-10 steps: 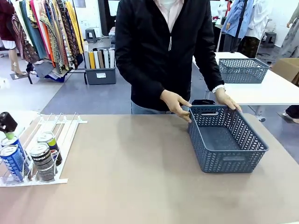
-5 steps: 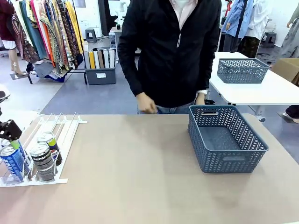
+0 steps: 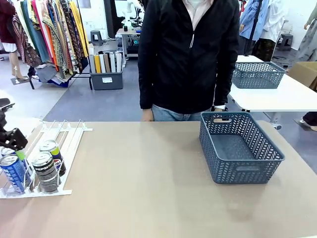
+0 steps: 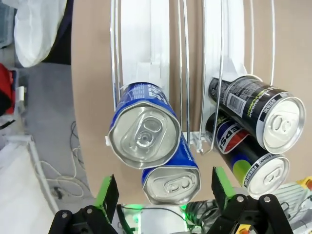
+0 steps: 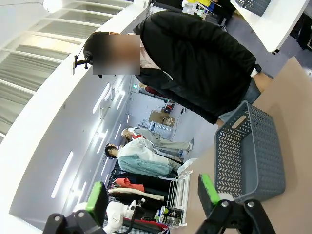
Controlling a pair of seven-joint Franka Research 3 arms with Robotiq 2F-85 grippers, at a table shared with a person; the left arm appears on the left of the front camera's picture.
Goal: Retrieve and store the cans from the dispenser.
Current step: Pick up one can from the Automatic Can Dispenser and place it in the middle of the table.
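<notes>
Left wrist view: I am looking along the left tool. Its two green-padded fingers are standing wide apart, released and gripping nothing. The tool is hanging over the low end of the flat white sloped rail dispenser. Straight ahead of it, a slim blue drink can with a silver top is showing right between the fingertips. A second blue can with white lettering is standing just beyond it, up the same lane. Off past one finger, a black can with the Pepsi logo and a dark patterned can with a silver top are standing close together in the neighbouring rails. I cannot tell whether that finger's pad is touching the Pepsi can.

In the right wrist view, the right tool is also standing released, with nothing between its pads. A dark grey plastic mesh basket is sitting on the tan worktop, well ahead of this tool and off to one finger's side. A person in a black jacket is standing beyond the basket.
</notes>
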